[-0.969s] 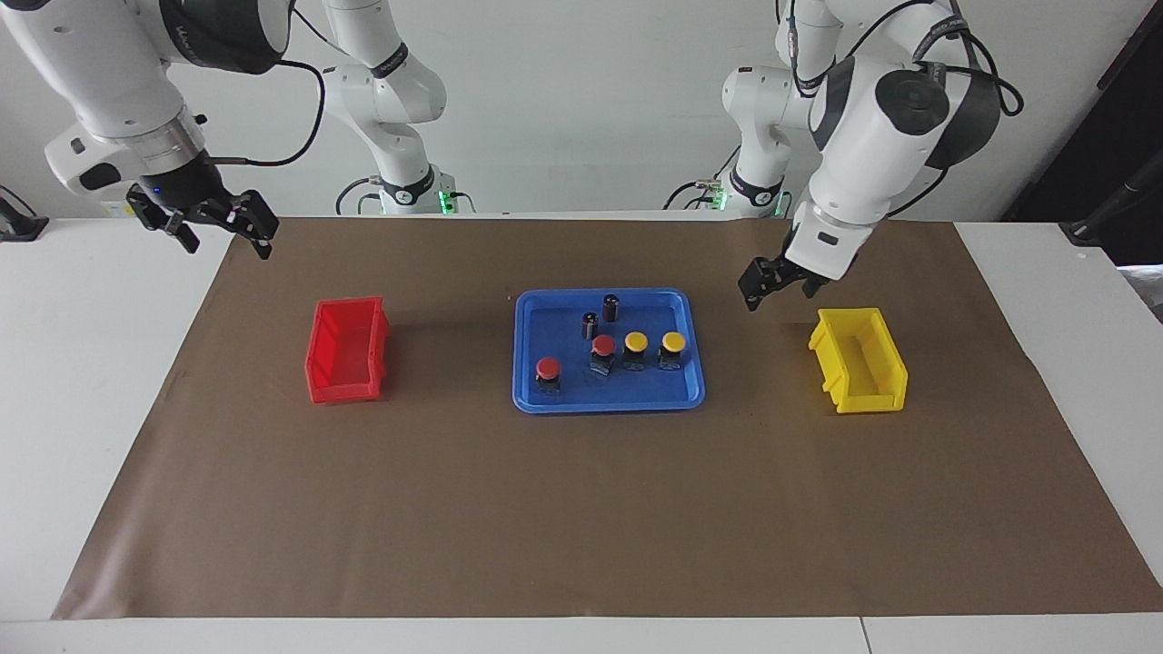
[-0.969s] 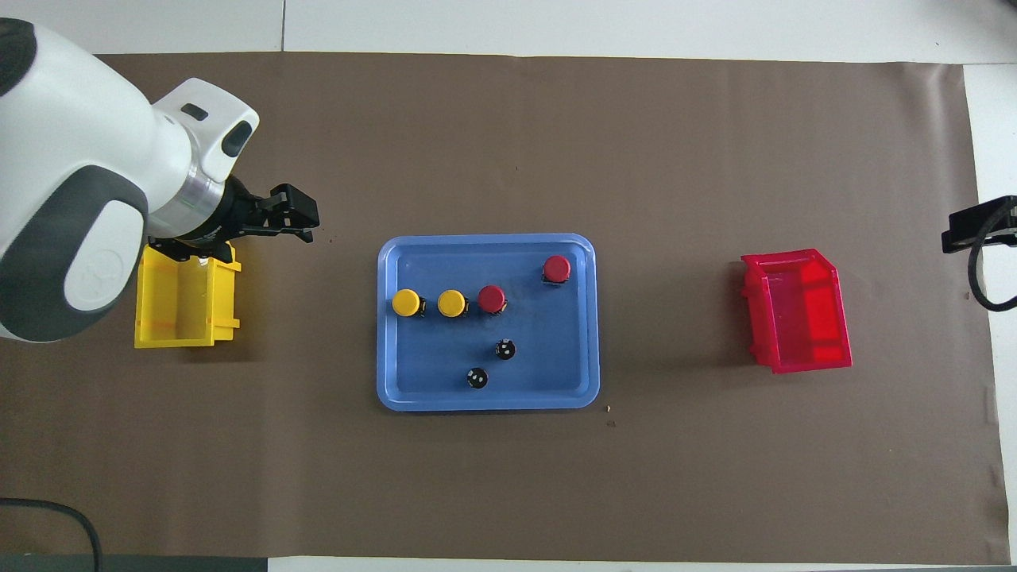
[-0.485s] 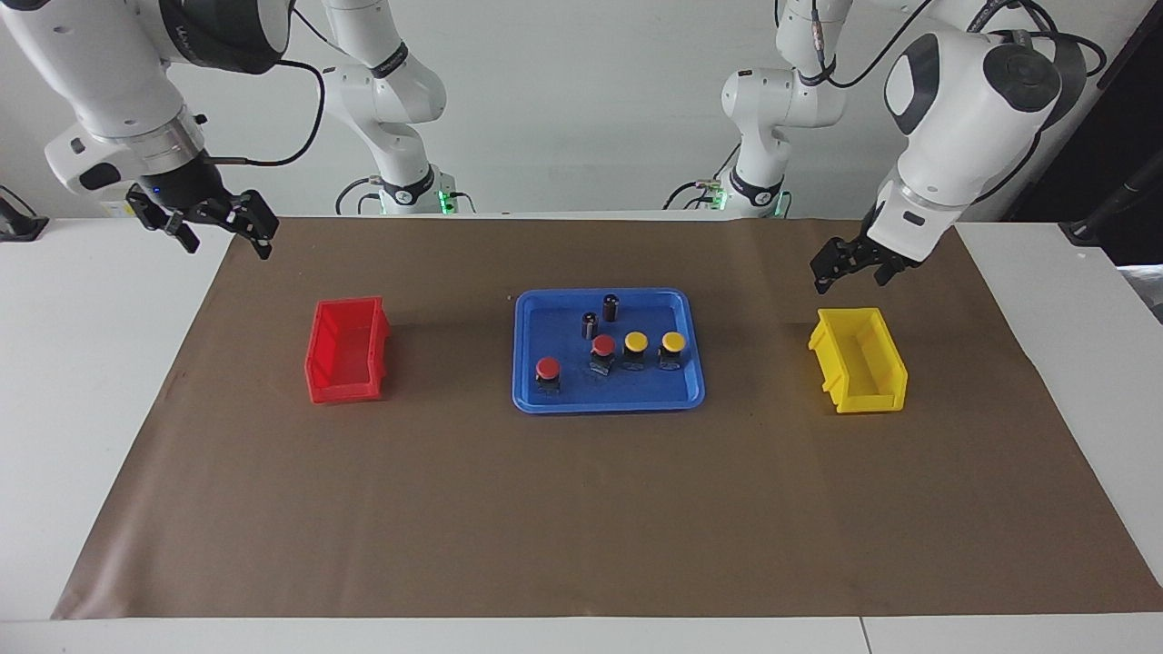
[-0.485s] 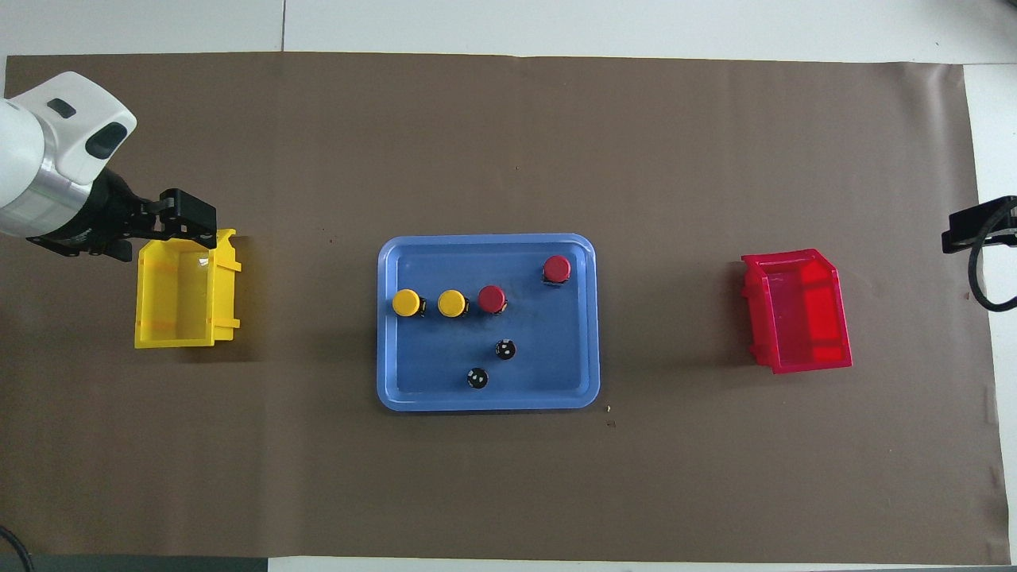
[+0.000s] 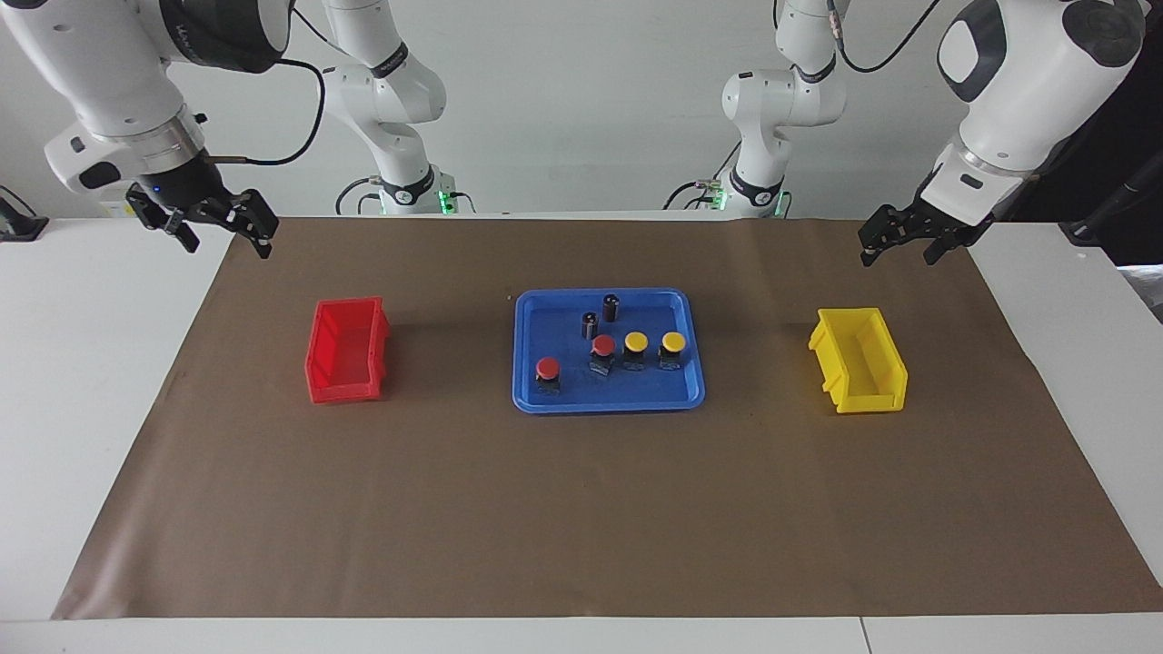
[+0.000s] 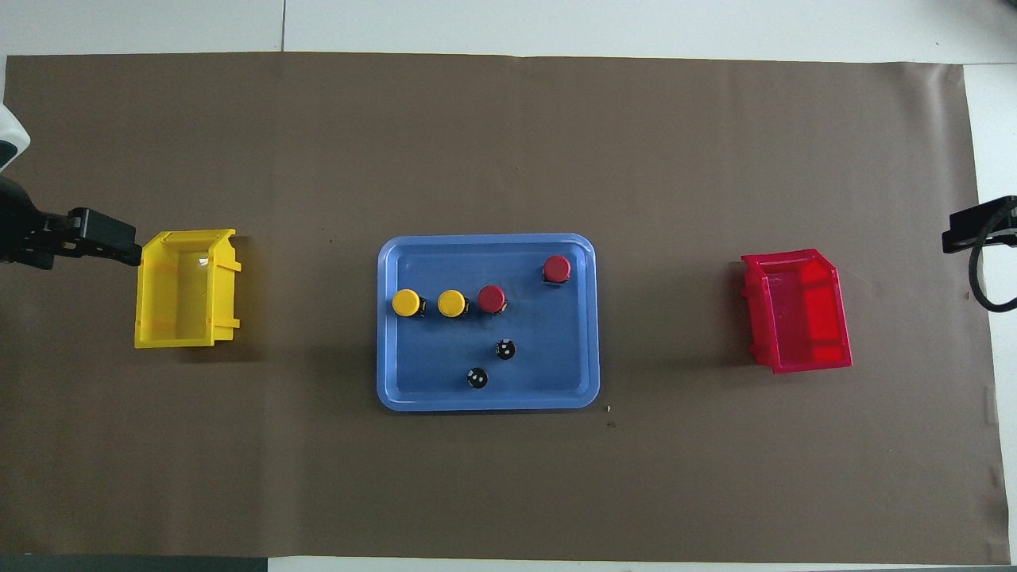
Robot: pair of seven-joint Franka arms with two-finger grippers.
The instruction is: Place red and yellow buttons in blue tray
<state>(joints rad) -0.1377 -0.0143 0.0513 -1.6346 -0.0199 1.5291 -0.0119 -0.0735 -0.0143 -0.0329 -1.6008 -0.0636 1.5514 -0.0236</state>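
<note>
Facing view: the left gripper (image 5: 898, 246) hangs in the air over the brown mat's (image 5: 581, 509) edge at the left arm's end of the table, its fingers spread wide and holding nothing. Below it, apart from it, stands the yellow bin (image 5: 859, 371), its hollow bare. The right gripper (image 5: 223, 230) hangs likewise over the mat's edge at the right arm's end, fingers spread wide and empty; the red bin (image 5: 346, 351) stands on the mat below it, well apart.

Between the two bins, at the mat's middle, lies the blue tray (image 5: 607, 400). All four buttons stand upright inside it. The two yellow buttons (image 5: 654, 350) stand side by side toward the left arm's end, and a red button (image 5: 602, 352) stands just beside them in the same row. The second red button (image 5: 547, 373) stands alone, farther from the robots and toward the right arm's end. Two dark cylinders (image 5: 601, 315) stand in the tray's part nearer to the robots.

Overhead view: the same row of caps shows, with both grippers at the picture's side edges.
</note>
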